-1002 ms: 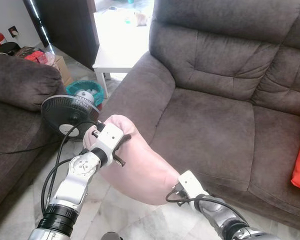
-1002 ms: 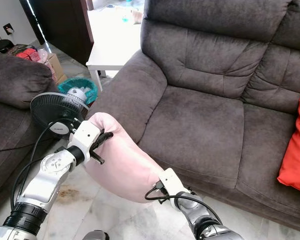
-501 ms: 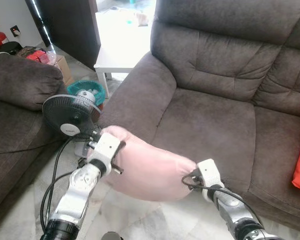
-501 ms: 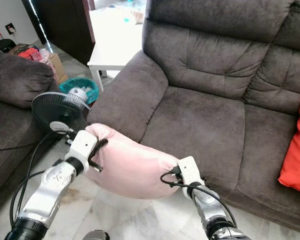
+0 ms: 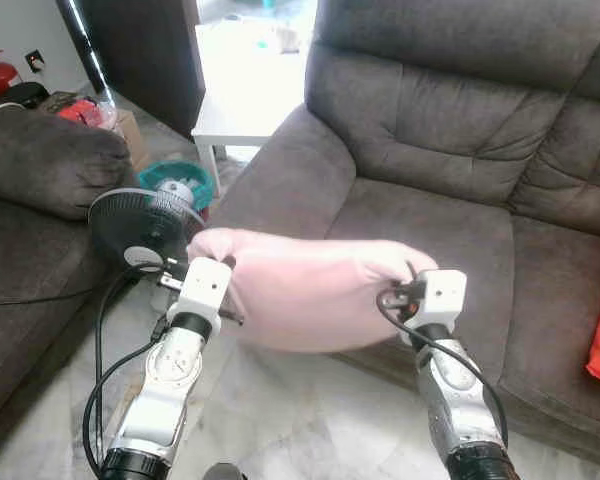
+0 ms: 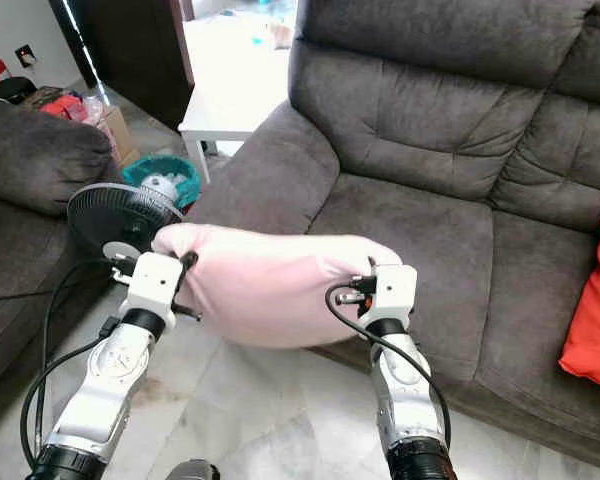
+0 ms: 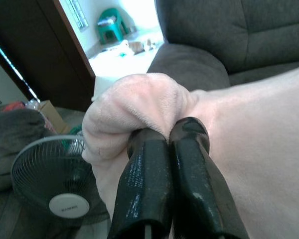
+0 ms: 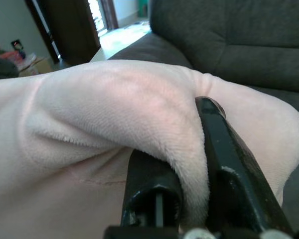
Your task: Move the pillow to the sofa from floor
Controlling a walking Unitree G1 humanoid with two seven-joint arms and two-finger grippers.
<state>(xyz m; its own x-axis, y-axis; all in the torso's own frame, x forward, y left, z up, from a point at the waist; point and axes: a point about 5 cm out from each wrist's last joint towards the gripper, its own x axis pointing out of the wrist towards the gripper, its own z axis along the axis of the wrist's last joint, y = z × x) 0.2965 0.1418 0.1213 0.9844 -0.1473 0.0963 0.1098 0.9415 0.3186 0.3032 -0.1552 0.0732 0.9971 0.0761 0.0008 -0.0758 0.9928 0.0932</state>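
Note:
A soft pink pillow (image 5: pixel 310 290) hangs level in the air in front of the dark brown sofa (image 5: pixel 430 230), at about seat height. My left gripper (image 7: pixel 165 133) is shut on the pillow's left end (image 7: pixel 139 99), its two black fingers pinching a fold of the fabric. At the other end my right gripper (image 8: pixel 189 149) is shut on the pillow (image 8: pixel 109 114), with cloth bunched between its fingers. In the right eye view the pillow (image 6: pixel 270 285) spans between the two wrists, just off the sofa's front edge and left armrest (image 6: pixel 265 185).
A black standing fan (image 5: pixel 140 228) stands on the tiled floor to my left, its cable trailing. Beyond it are a teal basket (image 5: pixel 175 178), a white side table (image 5: pixel 235 125) and a second dark sofa (image 5: pixel 30 200). A red cushion (image 6: pixel 590 310) lies on the sofa's right seat.
My right arm has lifted the pillow from a tilted, low position up to level at seat height. The right gripper rose and moved toward the sofa.

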